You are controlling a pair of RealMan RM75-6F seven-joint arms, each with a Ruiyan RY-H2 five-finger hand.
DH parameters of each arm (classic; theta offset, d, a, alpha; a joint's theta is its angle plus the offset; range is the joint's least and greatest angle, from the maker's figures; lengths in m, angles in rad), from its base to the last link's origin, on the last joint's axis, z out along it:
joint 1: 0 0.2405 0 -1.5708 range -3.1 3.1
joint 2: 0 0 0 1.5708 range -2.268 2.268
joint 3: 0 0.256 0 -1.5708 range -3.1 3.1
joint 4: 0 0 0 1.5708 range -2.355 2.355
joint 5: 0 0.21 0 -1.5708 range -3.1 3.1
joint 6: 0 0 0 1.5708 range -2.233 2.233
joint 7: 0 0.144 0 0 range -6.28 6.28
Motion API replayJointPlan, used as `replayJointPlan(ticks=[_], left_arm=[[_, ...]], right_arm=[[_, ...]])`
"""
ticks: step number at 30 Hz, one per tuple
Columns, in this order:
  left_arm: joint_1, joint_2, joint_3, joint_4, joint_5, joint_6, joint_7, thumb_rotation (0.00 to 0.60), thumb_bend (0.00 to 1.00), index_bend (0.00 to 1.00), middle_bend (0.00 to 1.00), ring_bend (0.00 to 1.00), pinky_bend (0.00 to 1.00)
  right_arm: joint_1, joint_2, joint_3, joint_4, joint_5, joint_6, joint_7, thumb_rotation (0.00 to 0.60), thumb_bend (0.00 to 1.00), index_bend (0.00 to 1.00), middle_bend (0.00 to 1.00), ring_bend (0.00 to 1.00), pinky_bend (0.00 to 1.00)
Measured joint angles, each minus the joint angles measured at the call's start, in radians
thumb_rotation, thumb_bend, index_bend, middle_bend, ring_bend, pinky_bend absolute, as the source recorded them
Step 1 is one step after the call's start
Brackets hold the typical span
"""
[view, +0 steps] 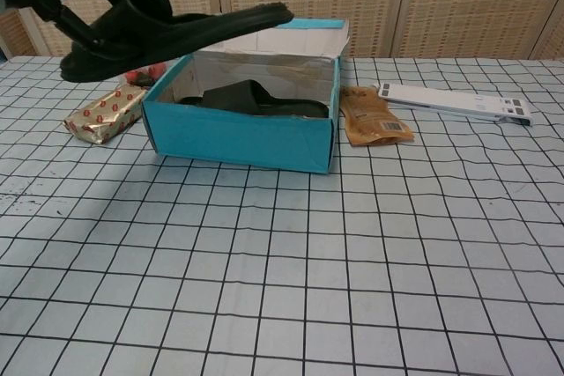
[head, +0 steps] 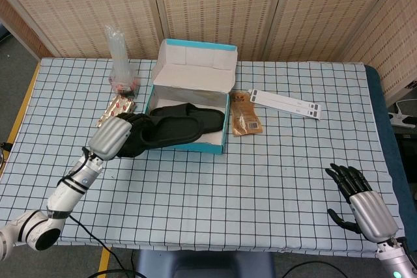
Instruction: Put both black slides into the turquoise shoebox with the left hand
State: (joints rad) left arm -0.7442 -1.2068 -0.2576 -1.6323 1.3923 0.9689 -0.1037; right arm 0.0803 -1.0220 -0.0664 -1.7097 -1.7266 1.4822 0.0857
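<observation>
The right robot hand [head: 360, 201] hovers over the near right corner of the checked tabletop [head: 273, 167], palm side down, its dark fingers spread and holding nothing. Across the cloth, the left robot hand [head: 116, 136] grips one black slide [view: 176, 31] by its strap end and holds it lifted above the tabletop, the sole roughly level and the heel reaching out over the near left part of the turquoise shoebox [view: 242, 138]. In the head view the raised slide overlaps the box's front wall and open interior; in the chest view it hangs clear above the box's rim, touching neither the rim nor the contents. The second black slide [view: 251, 99] already lies inside the shoebox, flat on the bottom along the length of the box, its strap rising near the middle. The box's white-lined lid [head: 193, 66] stands open at the back. Just left of the box, partly behind the left robot hand, lies a gold foil packet with red marks [view: 104, 114], and beyond it stands a clear plastic bag [head: 119, 56] with something red at its base. To the right of the box, just beside its wall, lies a brown snack pouch [head: 245, 114], and further right a long white strip with dark markings [head: 285, 103] lies at a slant. Woven reed screens [head: 215, 4] close off the far edge
</observation>
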Motion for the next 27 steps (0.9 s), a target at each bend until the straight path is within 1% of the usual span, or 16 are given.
replayJointPlan(ticks=[3, 7, 12, 16, 22, 27], left_arm=[[-0.084, -0.034, -0.016, 0.076, 0.017, -0.092, -0.087, 0.600, 0.65, 0.77, 0.80, 0.71, 0.76], [-0.194, -0.105, -0.024, 0.219, 0.049, -0.192, -0.184, 0.600, 0.65, 0.77, 0.80, 0.70, 0.75], [-0.303, -0.199, -0.014, 0.395, 0.098, -0.267, -0.270, 0.600, 0.65, 0.77, 0.79, 0.69, 0.73], [-0.375, -0.265, 0.018, 0.518, 0.143, -0.311, -0.350, 0.600, 0.65, 0.77, 0.79, 0.68, 0.73], [-0.431, -0.321, 0.074, 0.626, 0.188, -0.335, -0.456, 0.600, 0.65, 0.77, 0.78, 0.66, 0.72], [-0.457, -0.353, 0.122, 0.695, 0.209, -0.345, -0.487, 0.600, 0.65, 0.77, 0.78, 0.66, 0.72]], right_arm=[[0.000, -0.004, 0.002, 0.001, 0.005, -0.003, -0.011, 0.600, 0.22, 0.00, 0.00, 0.00, 0.00], [0.001, -0.011, 0.006, 0.000, 0.020, -0.012, -0.025, 0.600, 0.22, 0.00, 0.00, 0.00, 0.00], [0.003, -0.019, 0.013, 0.000, 0.039, -0.021, -0.041, 0.600, 0.22, 0.00, 0.00, 0.00, 0.00], [0.008, -0.023, 0.017, 0.003, 0.055, -0.036, -0.044, 0.600, 0.22, 0.00, 0.00, 0.00, 0.00], [0.016, -0.028, 0.024, 0.006, 0.075, -0.054, -0.048, 0.600, 0.22, 0.00, 0.00, 0.00, 0.00], [0.016, -0.026, 0.025, 0.007, 0.077, -0.052, -0.043, 0.600, 0.22, 0.00, 0.00, 0.00, 0.00]])
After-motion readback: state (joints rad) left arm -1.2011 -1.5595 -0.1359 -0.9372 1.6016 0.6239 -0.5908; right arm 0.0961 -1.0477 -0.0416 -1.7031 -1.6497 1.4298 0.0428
